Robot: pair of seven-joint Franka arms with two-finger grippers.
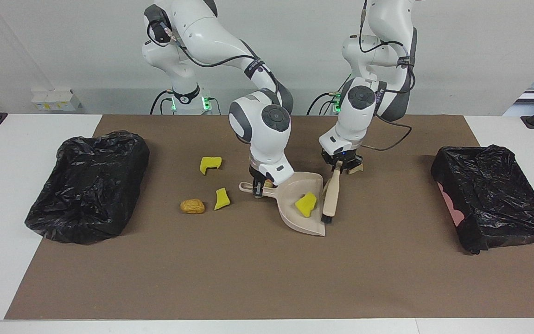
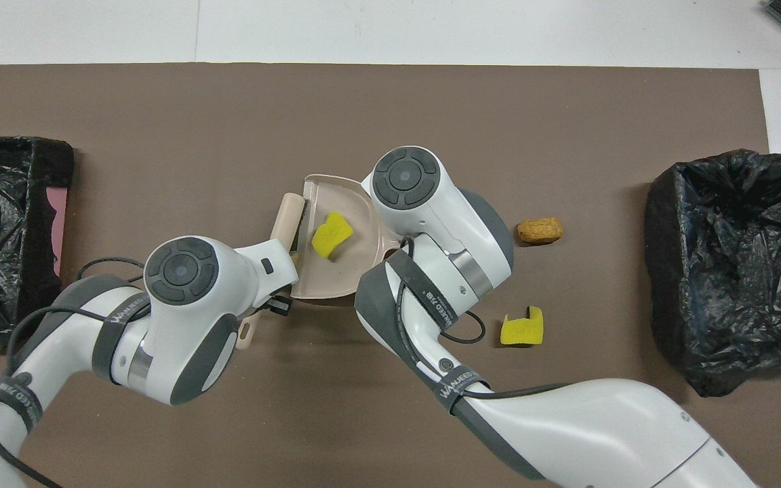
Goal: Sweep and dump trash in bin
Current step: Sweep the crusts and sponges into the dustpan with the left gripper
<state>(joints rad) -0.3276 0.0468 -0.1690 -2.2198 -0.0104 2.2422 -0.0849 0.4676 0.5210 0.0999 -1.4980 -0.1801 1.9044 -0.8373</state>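
My right gripper (image 1: pixel 260 187) is shut on the handle of the beige dustpan (image 1: pixel 295 191), which sits low over the middle of the brown mat. One yellow chunk (image 1: pixel 306 204) lies in the pan; it also shows in the overhead view (image 2: pixel 331 234). My left gripper (image 1: pixel 340 167) is shut on the beige brush (image 1: pixel 331 197), whose black bristles sit beside the pan's mouth, toward the left arm's end. Two more yellow chunks (image 1: pixel 210 164) (image 1: pixel 221 198) and a tan-brown piece (image 1: pixel 192 206) lie on the mat toward the right arm's end. A small tan bit (image 1: pixel 356 169) shows beside my left gripper.
Two bins lined with black bags stand on the mat, one at the right arm's end (image 1: pixel 88 185) and one at the left arm's end (image 1: pixel 494 195). The brown mat (image 1: pixel 267 278) lies on a white table.
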